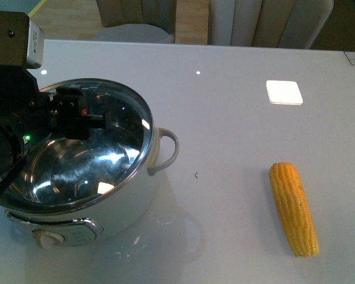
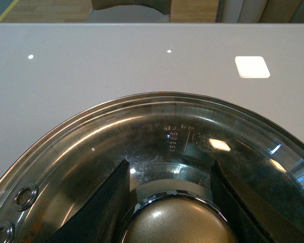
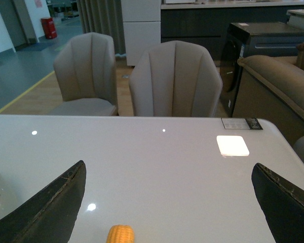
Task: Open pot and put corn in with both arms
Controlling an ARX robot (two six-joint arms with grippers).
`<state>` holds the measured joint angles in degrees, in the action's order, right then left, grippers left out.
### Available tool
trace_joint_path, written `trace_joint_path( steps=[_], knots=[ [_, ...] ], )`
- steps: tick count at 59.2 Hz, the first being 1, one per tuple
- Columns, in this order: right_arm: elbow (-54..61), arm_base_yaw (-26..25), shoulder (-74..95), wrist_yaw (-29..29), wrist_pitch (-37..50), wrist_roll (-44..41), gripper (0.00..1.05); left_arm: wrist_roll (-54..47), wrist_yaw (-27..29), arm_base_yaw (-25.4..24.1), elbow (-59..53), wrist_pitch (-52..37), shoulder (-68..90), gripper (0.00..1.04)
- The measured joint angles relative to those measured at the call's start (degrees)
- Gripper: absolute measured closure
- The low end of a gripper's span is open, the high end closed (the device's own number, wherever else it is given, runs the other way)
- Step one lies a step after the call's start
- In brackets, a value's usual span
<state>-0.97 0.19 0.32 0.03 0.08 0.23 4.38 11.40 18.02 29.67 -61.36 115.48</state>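
The white pot (image 1: 115, 213) stands at the front left of the table, its control knob (image 1: 47, 239) facing me. A glass pot lid (image 1: 115, 151) with a steel rim lies flat on it. My left gripper (image 1: 83, 118) is shut on the lid's bronze knob (image 2: 175, 225), a black finger (image 2: 109, 202) on each side. The yellow corn (image 1: 294, 207) lies on the table at the right, far from the pot. Its tip shows in the right wrist view (image 3: 121, 234). My right gripper (image 3: 169, 212) is open above the table, just short of the corn.
A cream loop handle (image 1: 165, 151) sticks out of the pot's right side. Grey chairs (image 3: 175, 81) stand beyond the table's far edge. A small label (image 3: 241, 123) lies at the far right corner. A small dark speck (image 1: 196, 174) lies between pot and corn.
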Motion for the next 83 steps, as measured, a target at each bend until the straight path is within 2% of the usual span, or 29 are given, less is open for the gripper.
trace_joint_path(
  steps=[27,40,46,53,57,61,76,83],
  knots=[
    [0.0,0.0,0.0,0.0,0.0,0.0,0.09,-0.1,0.5,0.1,0.5,9.0,-12.0,0.63],
    [0.0,0.0,0.0,0.0,0.0,0.0,0.09,0.0,-1.3,-5.8,1.1,12.9,-22.3,0.63],
    [0.0,0.0,0.0,0.0,0.0,0.0,0.09,-0.2,-3.3,-10.7,0.8,13.1,-25.7,0.63],
    [0.0,0.0,0.0,0.0,0.0,0.0,0.09,-2.1,-6.6,-18.7,-1.3,11.3,-28.1,0.63],
    [0.0,0.0,0.0,0.0,0.0,0.0,0.09,-4.3,-10.3,-26.4,-3.8,9.1,-28.0,0.63],
    [0.0,0.0,0.0,0.0,0.0,0.0,0.09,-5.9,-13.1,-31.8,-5.2,6.9,-26.8,0.63],
    [0.0,0.0,0.0,0.0,0.0,0.0,0.09,-11.1,-20.0,-51.5,-7.0,-6.8,-13.2,0.63],
    [0.0,0.0,0.0,0.0,0.0,0.0,0.09,-12.2,-20.6,-57.2,-6.7,-11.9,-5.2,0.63]
  ],
)
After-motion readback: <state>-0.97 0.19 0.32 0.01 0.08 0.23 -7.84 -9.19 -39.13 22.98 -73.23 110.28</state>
